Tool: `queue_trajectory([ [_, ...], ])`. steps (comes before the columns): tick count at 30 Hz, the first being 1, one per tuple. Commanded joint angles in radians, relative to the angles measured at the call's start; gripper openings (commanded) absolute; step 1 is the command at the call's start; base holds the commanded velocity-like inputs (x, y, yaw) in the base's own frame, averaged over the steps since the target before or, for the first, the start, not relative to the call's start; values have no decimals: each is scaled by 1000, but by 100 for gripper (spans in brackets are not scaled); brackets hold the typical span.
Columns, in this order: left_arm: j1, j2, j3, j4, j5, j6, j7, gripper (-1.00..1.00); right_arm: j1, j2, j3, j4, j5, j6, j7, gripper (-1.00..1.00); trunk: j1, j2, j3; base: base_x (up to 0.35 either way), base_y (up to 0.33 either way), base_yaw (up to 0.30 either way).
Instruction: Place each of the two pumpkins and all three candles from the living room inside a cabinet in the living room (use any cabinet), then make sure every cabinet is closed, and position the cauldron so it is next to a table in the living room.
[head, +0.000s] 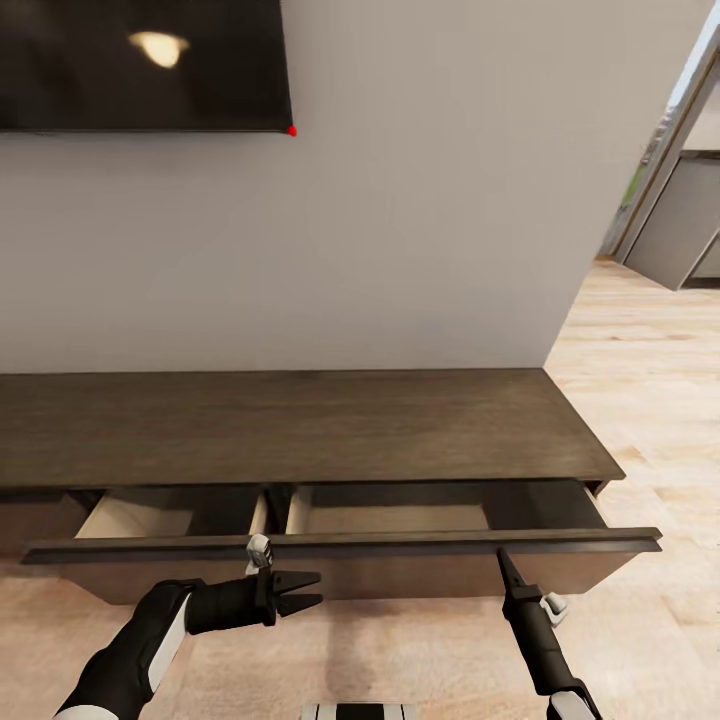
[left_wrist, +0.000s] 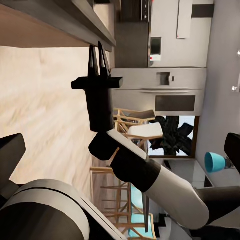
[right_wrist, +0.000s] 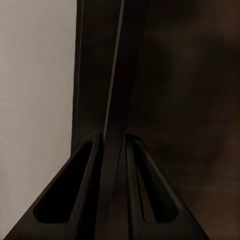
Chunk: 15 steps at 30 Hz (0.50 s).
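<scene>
I can't see the floor of the open drawer (head: 340, 545); its raised front hides most of the pale inside. The cabinet (head: 300, 425) runs off my left edge, and the wall screen (head: 140, 65) is cropped above and left.

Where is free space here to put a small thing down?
The cabinet top is bare from wall to front edge. Both open drawer sections show bare beige floors, split by a divider. It is crowded at the drawer front, where the right gripper clamps the edge.

A home living room: wall-mounted television (head: 140, 62), low wood cabinet (head: 300, 425), plank floor (head: 650, 400)
</scene>
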Motion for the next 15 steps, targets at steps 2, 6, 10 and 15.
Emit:
queue_trajectory([
  [2, 0, 0, 0, 0, 2, 10, -2, 100, 0, 0, 7, 2, -1, 7, 5, -100, 0, 0, -1, -149, 0, 0],
  [6, 0, 0, -1, 0, 2, 10, -2, 100, 0, 0, 7, 2, -1, 7, 5, -100, 0, 0, -1, -147, 0, 0],
  [10, 0, 0, -1, 0, 2, 10, -2, 100, 0, 0, 8, 2, -1, 7, 5, -100, 0, 0, -1, -145, 0, 0],
  [15, 0, 0, -2, 0, 2, 10, -2, 100, 0, 0, 8, 2, -1, 7, 5, -100, 0, 0, -1, -97, 0, 0],
])
